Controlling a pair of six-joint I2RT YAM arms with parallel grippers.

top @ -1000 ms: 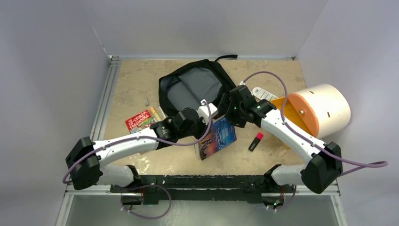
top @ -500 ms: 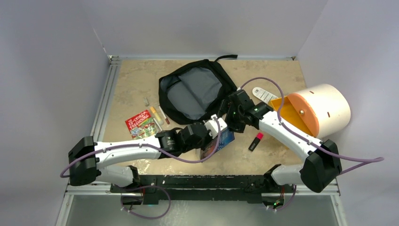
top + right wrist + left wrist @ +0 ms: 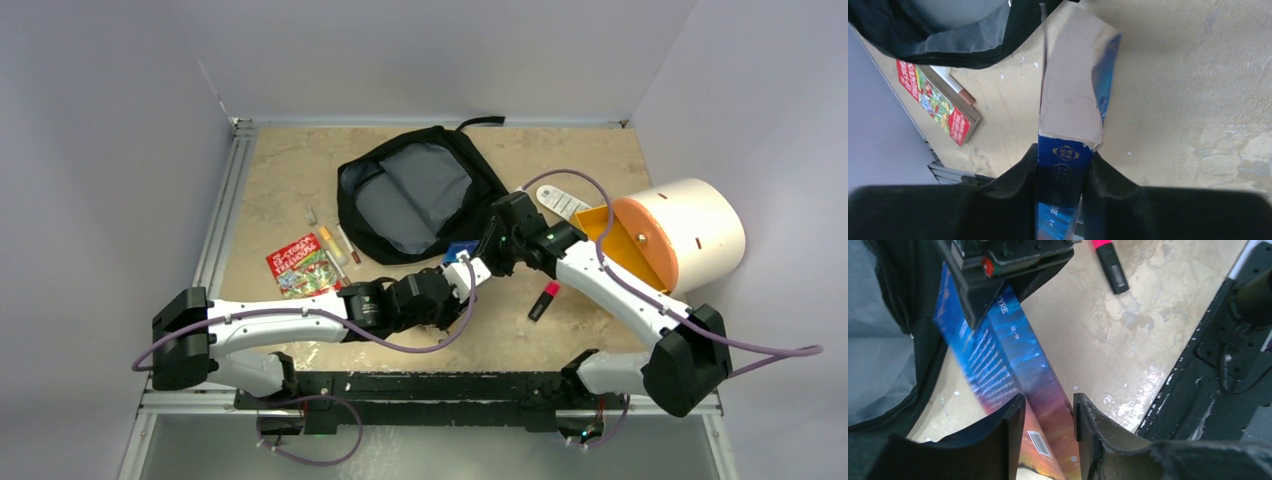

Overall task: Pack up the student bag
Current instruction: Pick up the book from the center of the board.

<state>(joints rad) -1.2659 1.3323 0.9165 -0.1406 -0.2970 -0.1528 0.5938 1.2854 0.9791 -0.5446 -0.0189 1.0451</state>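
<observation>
My right pincer (image 3: 1062, 167), wide open a moment before, had just closed on one end of the blue book (image 3: 1008, 365), while my left pincer (image 3: 1048, 412) was letting go of the other. It stood on edge just beside the open student bag (image 3: 415, 195), ready, I judged, for sliding in.

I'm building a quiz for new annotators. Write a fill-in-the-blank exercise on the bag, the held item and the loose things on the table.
1. The left gripper is opening and the right gripper is shut on the ____ book.
2. The student bag lies ____, its grey lining showing.
3. The highlighter on the table has a ____ cap.
4. In the top view, the red book lies to the bag's ____.

Missing words: blue; open; pink; left.
</observation>
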